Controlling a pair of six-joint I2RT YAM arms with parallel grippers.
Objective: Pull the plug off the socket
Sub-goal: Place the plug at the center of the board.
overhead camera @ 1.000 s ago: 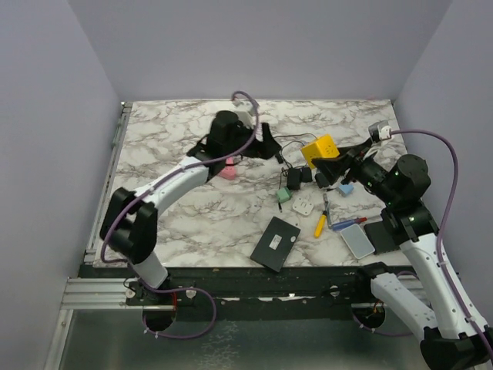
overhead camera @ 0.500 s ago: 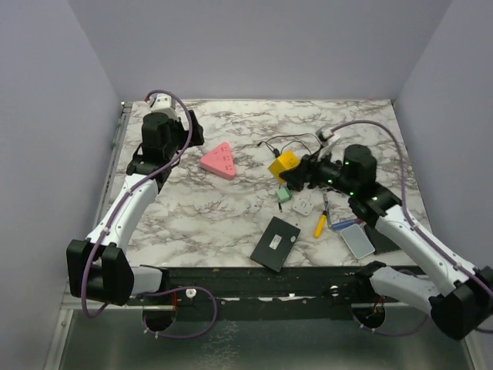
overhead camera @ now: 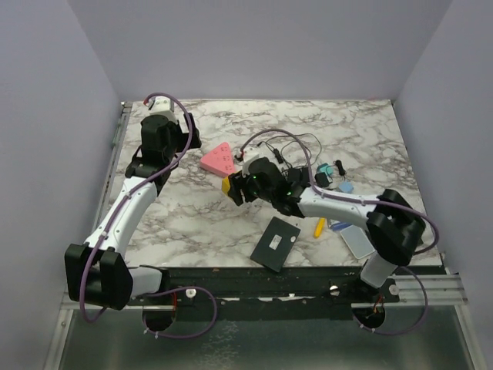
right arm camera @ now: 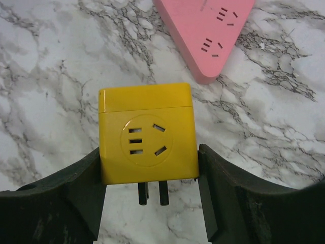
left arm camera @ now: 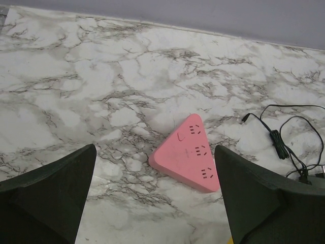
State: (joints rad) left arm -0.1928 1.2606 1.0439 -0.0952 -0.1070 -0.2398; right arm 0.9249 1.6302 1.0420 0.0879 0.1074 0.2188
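The pink triangular socket (overhead camera: pixel 218 160) lies flat on the marble, also seen in the left wrist view (left arm camera: pixel 190 152) and at the top of the right wrist view (right arm camera: pixel 208 30), with nothing plugged into it. My right gripper (right arm camera: pixel 149 152) is shut on the yellow cube plug (right arm camera: pixel 147 134), holding it just above the table. Its dark prongs (right arm camera: pixel 151 192) hang bare. From above, the plug (overhead camera: pixel 226 186) and right gripper (overhead camera: pixel 235 189) sit just near of the socket. My left gripper (left arm camera: pixel 155 203) stands open and empty, back to the left of the socket (overhead camera: pixel 187 139).
A thin black cable (overhead camera: pixel 289 142) coils behind the right arm. A black flat box (overhead camera: pixel 275 243) lies near the front edge. Small adapters (overhead camera: pixel 331 169), a yellow pen (overhead camera: pixel 319 227) and a grey device (overhead camera: pixel 357 240) are scattered at the right.
My right arm has swung left across the table with the yellow plug, up to the pink socket. My left arm has pulled back from the socket to the far left.
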